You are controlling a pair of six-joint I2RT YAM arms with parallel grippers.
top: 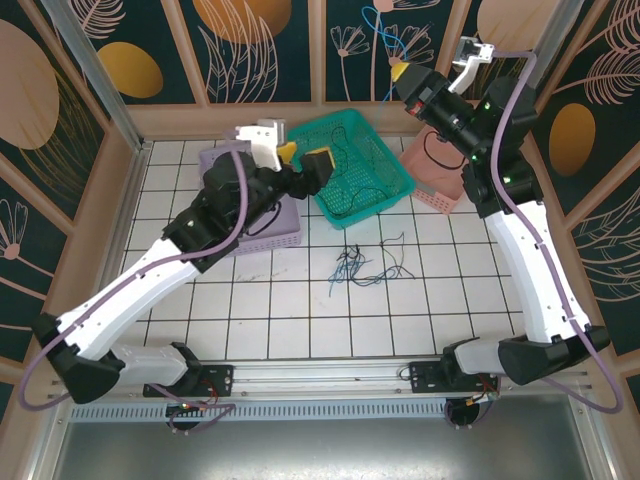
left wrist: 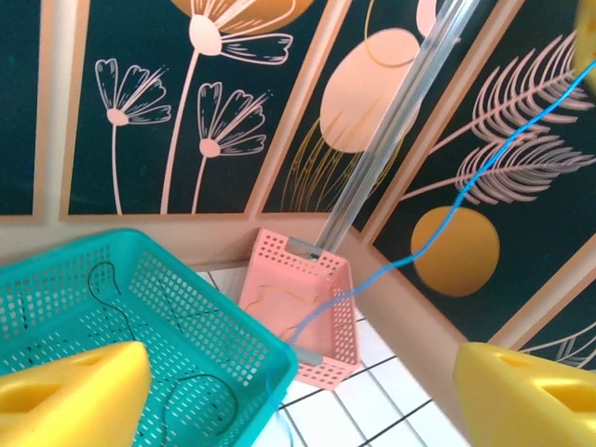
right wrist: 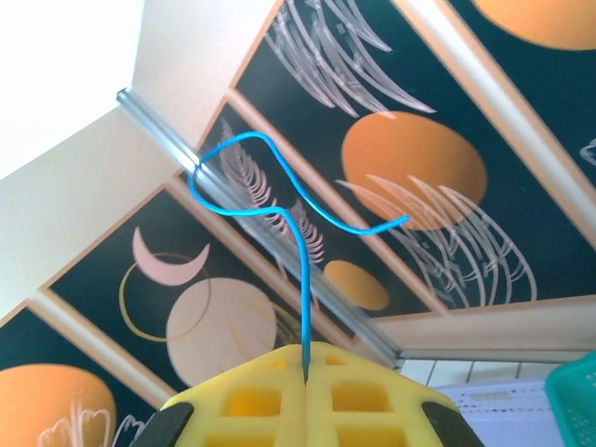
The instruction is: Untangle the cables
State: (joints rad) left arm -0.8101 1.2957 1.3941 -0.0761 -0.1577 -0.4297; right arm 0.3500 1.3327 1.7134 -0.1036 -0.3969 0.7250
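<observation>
The teal basket at the far edge of the table holds thin black strands; the left gripper hangs over it, jaws wide. Beside the pink basket the right gripper — raised high — pinches the blue cable. A loose tangle lies mid-table.

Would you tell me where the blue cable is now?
The blue cable is pinched in the right pincer, far right in the top view, above the pink basket.
</observation>
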